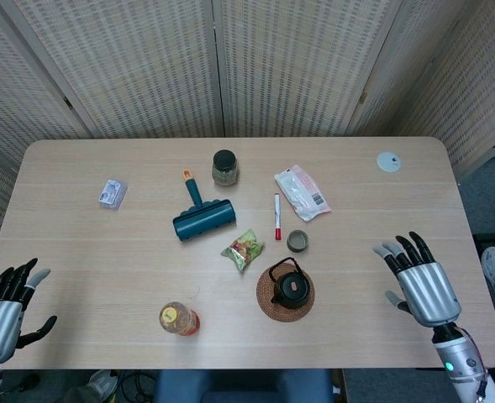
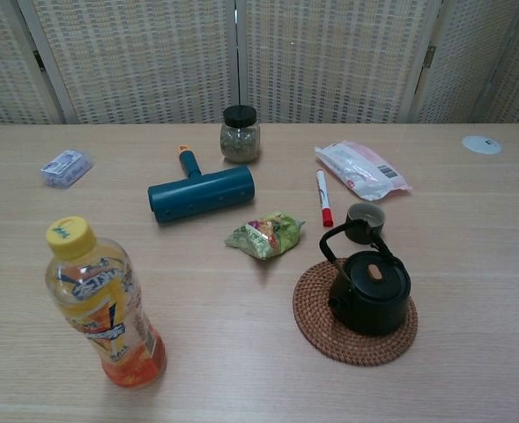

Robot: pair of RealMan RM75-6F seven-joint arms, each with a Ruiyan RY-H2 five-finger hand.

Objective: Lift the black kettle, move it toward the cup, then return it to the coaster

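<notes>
Kettle (image 1: 290,285) sits upright on the woven coaster (image 1: 266,304), just beside the cup (image 1: 297,241). Your right hand (image 1: 422,284) hovers well apart from it near the table's right edge, fingers spread and holding nothing. Your left hand (image 1: 3,311) is likewise wide and empty at the front-left corner.

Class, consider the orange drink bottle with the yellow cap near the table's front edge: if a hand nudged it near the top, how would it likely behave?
The bottle stands tall and narrow, so it would probably tip rather than slide. Once down, its round body would likely roll. It looks mostly empty, so probably fairly light.
</notes>
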